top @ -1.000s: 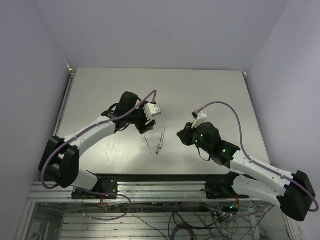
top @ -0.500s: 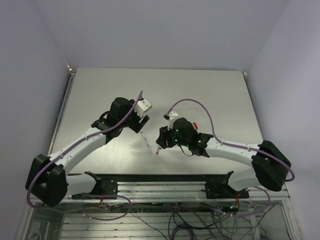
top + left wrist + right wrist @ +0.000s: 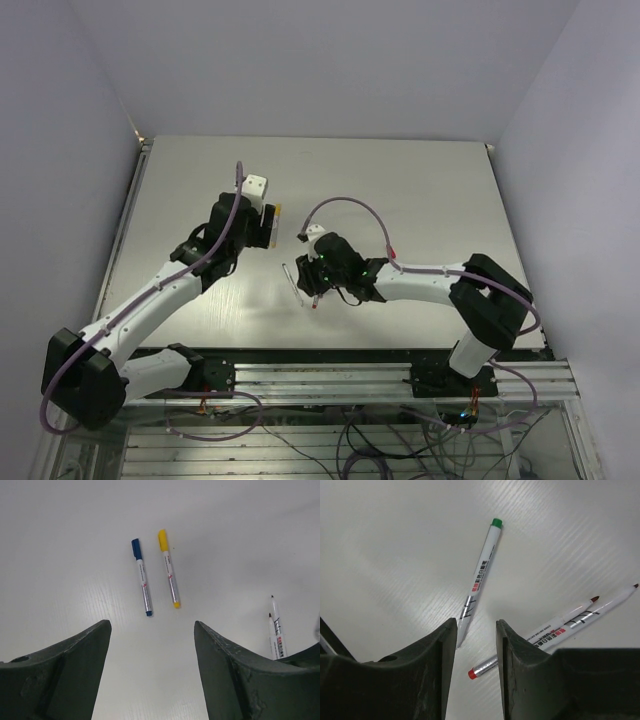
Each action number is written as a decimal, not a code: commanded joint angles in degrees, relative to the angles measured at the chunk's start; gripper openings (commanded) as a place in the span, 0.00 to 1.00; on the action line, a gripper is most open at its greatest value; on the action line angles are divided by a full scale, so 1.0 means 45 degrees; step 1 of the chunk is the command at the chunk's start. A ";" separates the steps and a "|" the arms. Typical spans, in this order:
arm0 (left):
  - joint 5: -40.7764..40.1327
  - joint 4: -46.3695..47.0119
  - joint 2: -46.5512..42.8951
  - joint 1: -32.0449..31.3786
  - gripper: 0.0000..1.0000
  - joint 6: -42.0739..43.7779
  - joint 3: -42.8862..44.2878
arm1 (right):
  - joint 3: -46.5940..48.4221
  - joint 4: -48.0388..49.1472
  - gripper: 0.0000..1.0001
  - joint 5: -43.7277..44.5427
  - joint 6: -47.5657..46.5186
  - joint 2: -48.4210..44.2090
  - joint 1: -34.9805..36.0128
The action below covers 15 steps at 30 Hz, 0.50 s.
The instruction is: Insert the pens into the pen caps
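In the left wrist view a blue-capped pen (image 3: 142, 578) and a yellow-capped pen (image 3: 169, 569) lie side by side on the table, ahead of my open, empty left gripper (image 3: 152, 627). Two uncapped pens (image 3: 275, 632) lie at the right edge. In the right wrist view my right gripper (image 3: 476, 626) is open, its jaws narrowly apart and empty, low over a pen with a green end (image 3: 480, 580) and two pens (image 3: 559, 625) lying together, one with a red end. In the top view my right gripper (image 3: 316, 280) hovers at these pens (image 3: 293, 284); my left gripper (image 3: 266, 228) is farther back-left.
A small red piece (image 3: 393, 252), perhaps the red cap, shows beside the right arm's forearm. The yellow pen (image 3: 277, 211) lies just right of the left gripper. The table's (image 3: 420, 190) back and right parts show bare surface. Purple cables loop over both arms.
My right gripper has swung left, down to the pens in the table's middle. My left gripper has drawn back and to the left, away from them.
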 commanded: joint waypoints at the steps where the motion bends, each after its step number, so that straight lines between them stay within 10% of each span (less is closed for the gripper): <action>1: -0.0125 0.0083 -0.0509 0.0023 0.79 -0.0795 -0.0253 | 0.0406 -0.0304 0.37 0.0182 -0.0366 0.0426 0.0327; 15: -0.0038 0.0060 -0.0407 0.0023 0.78 -0.1470 -0.0461 | 0.0328 -0.0114 0.00 -0.0271 0.0214 0.0712 0.1209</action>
